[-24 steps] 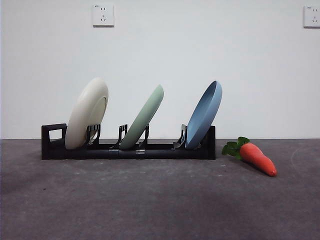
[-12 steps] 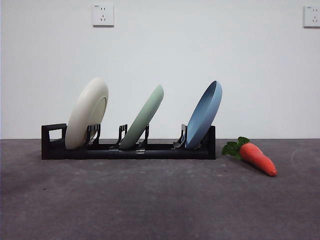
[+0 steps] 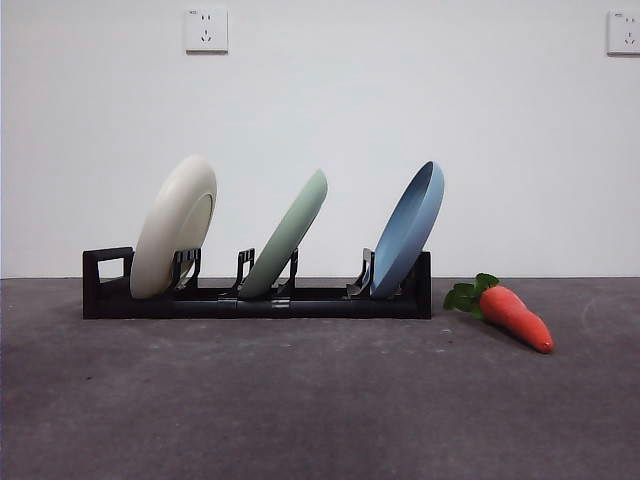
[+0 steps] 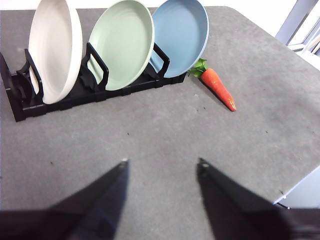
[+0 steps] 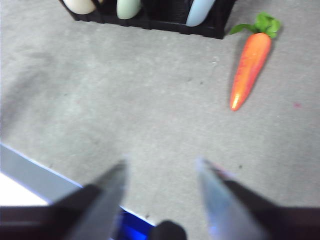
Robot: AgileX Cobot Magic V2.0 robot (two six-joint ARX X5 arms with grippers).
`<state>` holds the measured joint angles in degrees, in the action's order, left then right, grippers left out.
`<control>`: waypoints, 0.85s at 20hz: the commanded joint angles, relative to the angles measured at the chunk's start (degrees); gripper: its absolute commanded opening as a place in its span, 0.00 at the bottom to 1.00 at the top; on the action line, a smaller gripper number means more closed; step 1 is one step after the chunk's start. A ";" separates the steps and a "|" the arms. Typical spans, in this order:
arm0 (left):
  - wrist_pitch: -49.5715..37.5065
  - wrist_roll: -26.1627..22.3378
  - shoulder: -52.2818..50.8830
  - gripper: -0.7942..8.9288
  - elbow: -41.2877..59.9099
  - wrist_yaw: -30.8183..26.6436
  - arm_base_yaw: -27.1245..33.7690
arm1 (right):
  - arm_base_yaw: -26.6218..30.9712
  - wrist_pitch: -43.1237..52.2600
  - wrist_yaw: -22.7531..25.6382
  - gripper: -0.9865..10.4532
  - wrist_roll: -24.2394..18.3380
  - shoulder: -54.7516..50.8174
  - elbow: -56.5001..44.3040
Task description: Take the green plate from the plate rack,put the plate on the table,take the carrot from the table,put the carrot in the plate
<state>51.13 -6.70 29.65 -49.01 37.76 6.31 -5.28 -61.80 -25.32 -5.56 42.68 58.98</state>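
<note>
The green plate [image 3: 290, 235] leans in the middle slot of the black plate rack [image 3: 260, 300], between a cream-white plate [image 3: 175, 225] and a blue plate [image 3: 410, 228]. It also shows in the left wrist view [image 4: 122, 44]. The carrot [image 3: 512, 312] lies on the table [image 3: 300, 400] just right of the rack, leaves toward the rack; it shows in both wrist views [image 4: 217, 86] [image 5: 249, 62]. My left gripper [image 4: 161, 165] is open and empty, well back from the rack. My right gripper [image 5: 161, 167] is open and empty, back from the carrot. Neither arm shows in the front view.
The table's edge [image 4: 300, 175] runs well beyond the carrot in the left wrist view. A near table edge with a blue strip [image 5: 45, 182] shows under my right gripper. Two wall sockets [image 3: 206, 30] are on the white wall behind.
</note>
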 commanded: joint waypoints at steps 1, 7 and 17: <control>-1.38 0.72 0.85 0.76 -1.62 0.26 0.04 | -0.09 -0.13 -0.22 0.66 0.15 0.09 0.17; -4.11 0.72 9.01 0.76 -10.29 0.26 -3.93 | -0.09 0.00 -0.24 0.66 0.15 0.09 0.17; -23.82 3.91 31.34 0.76 -20.04 -14.27 -24.50 | -0.09 0.00 -0.22 0.66 0.15 0.13 0.17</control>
<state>28.01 -3.25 60.55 -69.06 24.10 -17.56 -5.28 -62.06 -25.43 -5.39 42.83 58.98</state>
